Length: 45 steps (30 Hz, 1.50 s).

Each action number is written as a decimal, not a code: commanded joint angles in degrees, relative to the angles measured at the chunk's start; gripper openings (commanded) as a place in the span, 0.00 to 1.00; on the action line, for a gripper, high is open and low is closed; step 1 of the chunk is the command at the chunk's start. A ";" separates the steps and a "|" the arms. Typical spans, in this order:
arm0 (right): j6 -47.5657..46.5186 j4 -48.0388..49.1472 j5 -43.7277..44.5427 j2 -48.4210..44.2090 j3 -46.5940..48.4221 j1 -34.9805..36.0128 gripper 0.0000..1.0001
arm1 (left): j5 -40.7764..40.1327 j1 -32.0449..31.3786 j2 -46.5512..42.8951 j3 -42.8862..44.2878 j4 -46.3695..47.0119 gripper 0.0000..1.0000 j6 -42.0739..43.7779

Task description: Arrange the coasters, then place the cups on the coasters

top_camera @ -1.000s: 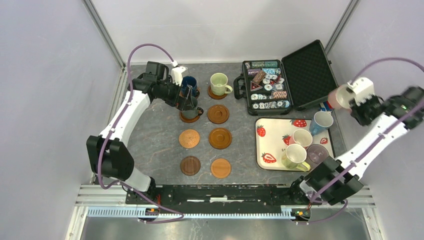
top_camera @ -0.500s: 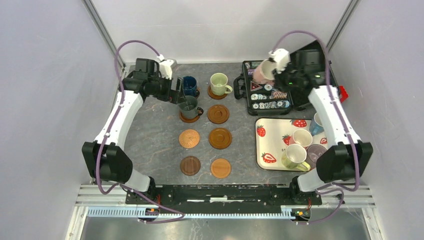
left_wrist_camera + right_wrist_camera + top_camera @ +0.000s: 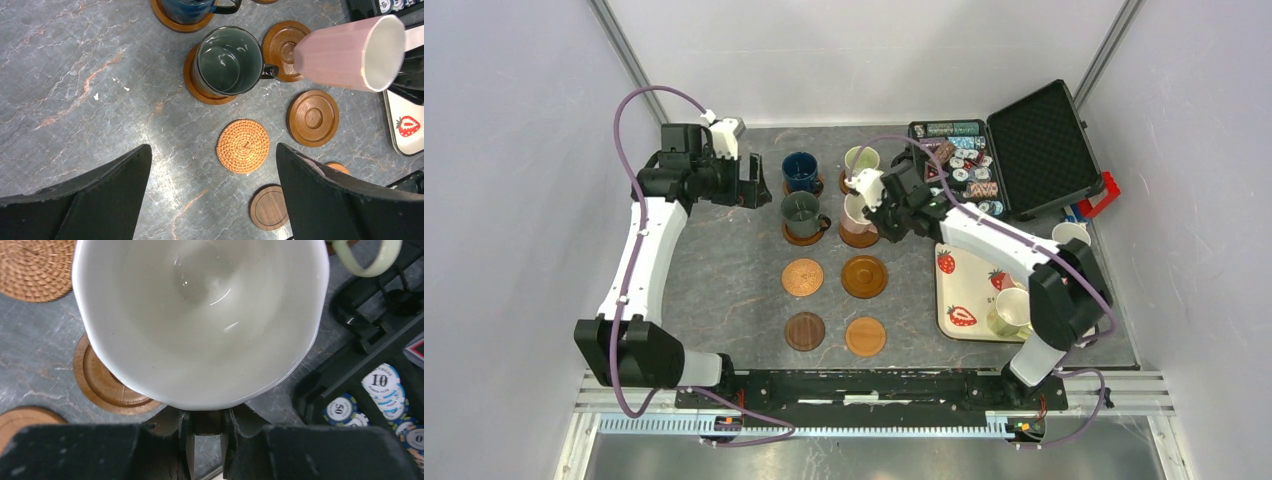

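Grey marbled desk (image 3: pixel 724 270) between white walls, seen from above. At the far end, dark blue mug (image 3: pixel 801 170) on an orange-brown coaster (image 3: pixel 789 189). Beside it, pale green mug (image 3: pixel 861 158), partly behind the right arm. One row nearer, grey-green mug (image 3: pixel 801 210) upright on a brown coaster (image 3: pixel 804 238). Next to that, pink mug (image 3: pixel 855 222) clamped in the right fingers (image 3: pixel 876 208), over a rimmed coaster (image 3: pixel 861 239) that is mostly covered. Left fingers (image 3: pixel 750 188) spread wide around nothing, just left of the two dark mugs. Nearer still, four bare discs in two rows: woven coaster (image 3: pixel 802 277), deep-rimmed coaster (image 3: pixel 864 276), dark flat coaster (image 3: pixel 804 331), orange coaster (image 3: pixel 865 336). To the right, strawberry-print tray (image 3: pixel 959 262) with a yellowish mug (image 3: pixel 1012 312). Behind it, open poker chip case (image 3: pixel 1034 130).

From the left wrist: both black fingers far apart at the lower corners, only desk, woven coaster and dark flat coaster between. Grey-green mug upright, handle to the right. Pink mug tipped well over, mouth toward the right, above the rimmed coaster; touching or not, cannot tell.

From the right wrist: pale inside of the pink mug across most of the view. Fingers pinched together at its near edge. Rimmed coaster half hidden beneath, woven coaster in the top left corner, poker chips (image 3: pixel 382 385) at lower right.
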 commanded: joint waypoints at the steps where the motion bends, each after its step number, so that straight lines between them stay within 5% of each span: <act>1: 4.29 9.99 8.55 1.42 1.25 2.08 0.00 | -1.37 0.01 -1.92 -0.83 -0.73 1.00 1.36; 45: 6.29 -9.95 2.18 14.08 18.81 1.17 0.00 | 1.00 0.09 -1.55 -3.76 0.47 1.00 0.26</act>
